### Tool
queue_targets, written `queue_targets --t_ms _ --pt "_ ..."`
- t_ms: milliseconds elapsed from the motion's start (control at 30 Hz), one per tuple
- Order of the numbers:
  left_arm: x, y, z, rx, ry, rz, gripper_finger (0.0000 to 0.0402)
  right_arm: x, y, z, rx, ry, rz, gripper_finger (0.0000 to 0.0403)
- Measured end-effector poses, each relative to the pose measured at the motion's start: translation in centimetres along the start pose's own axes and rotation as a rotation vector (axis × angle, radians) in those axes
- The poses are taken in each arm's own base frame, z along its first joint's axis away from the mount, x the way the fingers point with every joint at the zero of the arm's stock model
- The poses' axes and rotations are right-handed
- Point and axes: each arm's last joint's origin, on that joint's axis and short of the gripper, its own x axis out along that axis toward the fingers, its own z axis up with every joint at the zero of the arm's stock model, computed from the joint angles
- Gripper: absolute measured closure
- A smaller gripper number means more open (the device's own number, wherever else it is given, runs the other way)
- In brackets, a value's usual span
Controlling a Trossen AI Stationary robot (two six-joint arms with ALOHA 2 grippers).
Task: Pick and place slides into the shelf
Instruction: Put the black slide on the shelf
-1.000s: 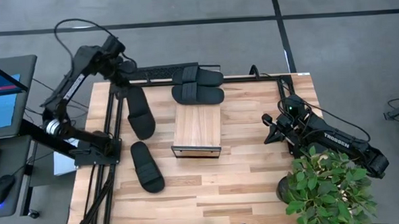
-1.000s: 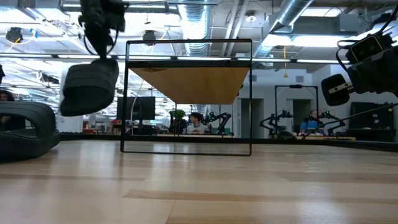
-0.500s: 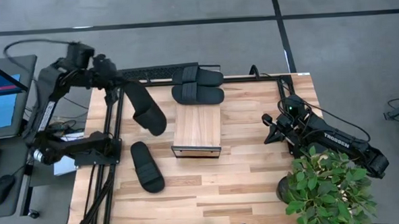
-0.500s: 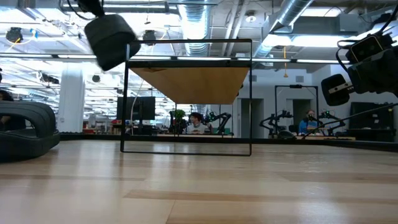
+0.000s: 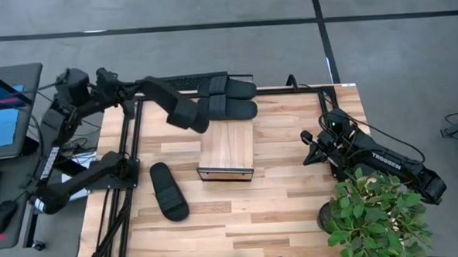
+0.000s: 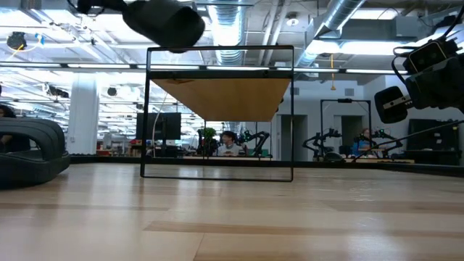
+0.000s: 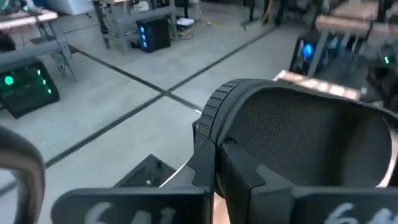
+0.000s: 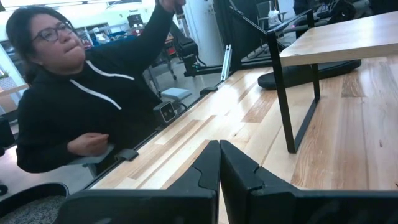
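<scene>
My left gripper [image 5: 140, 87] is shut on a black slide [image 5: 180, 106], high over the table's far left part, left of the light-wood shelf [image 5: 226, 148]. In the low view this slide [image 6: 164, 22] hangs above the shelf's dark frame [image 6: 147, 112]. Two more slides [image 5: 227, 87] [image 5: 228, 109] lie side by side, flat on top of the shelf at its far end. Another slide [image 5: 168, 191] lies flat on the table, left of the shelf's near end. My right gripper [image 5: 310, 150] is shut on nothing and rests low at the table's right side. My left gripper pinches one end of the slide [image 7: 214, 134] between its two fingers [image 7: 249, 177]. The fingers come almost level from the table's far left. The slide sticks out beyond them toward the shelf, along the fingers' line, lifted clear of the table.
A potted plant [image 5: 376, 215] stands at the near right corner beside my right arm. A dark keyboard [image 5: 177, 84] lies along the far edge. A person [image 8: 68, 106] sits beside the table in the right wrist view. Bare wood [image 5: 271, 212] lies near and right of the shelf.
My left gripper has risen and tipped from pointing down to almost level. The slide hung below the fingers over the table's left part. It has swung up and toward the right and now sticks out toward the shelf. The fingers have stayed shut on it.
</scene>
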Motion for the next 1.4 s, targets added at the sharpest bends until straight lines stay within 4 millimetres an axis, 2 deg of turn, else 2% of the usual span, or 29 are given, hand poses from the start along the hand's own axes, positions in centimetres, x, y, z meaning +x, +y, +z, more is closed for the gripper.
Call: queue_targets --t_ms 167,300,500,700,833,933,1167,1400 --pt "1.0 0.0 -2.8 -0.138 -0.029 -0.018 0.0401 0.0 0.0 0.0 0.000 0.000 0.000 0.0403" --pt "0.9 -0.3 -4.1 -0.233 -0.020 -0.029 0.0401 0.0 0.0 0.0 0.000 0.000 0.000 0.0403" --pt "-2.5 -1.5 -3.5 -0.293 -0.195 -0.057 0.0401 0.0 0.0 0.0 0.000 0.000 0.000 0.0403" --pt "-6.1 -2.9 -4.5 -0.328 -0.286 -0.057 0.0401 0.0 0.0 0.0 0.000 0.000 0.000 0.0403" --pt "-7.6 -3.5 -5.1 -0.365 -0.361 -0.060 0.0401 0.0 0.0 0.0 0.000 0.000 0.000 0.0403" --pt "-7.1 -3.4 -5.9 -0.417 -0.388 -0.076 0.0401 0.0 0.0 0.0 0.000 0.000 0.000 0.0403" --pt "-4.4 -2.6 -7.2 -0.523 -0.419 -0.127 0.0400 0.0 0.0 0.0 0.000 0.000 0.000 0.0403" --pt "-3.8 -2.4 -7.9 -0.455 -0.376 -0.086 0.0401 0.0 0.0 0.0 0.000 0.000 0.000 0.0403"
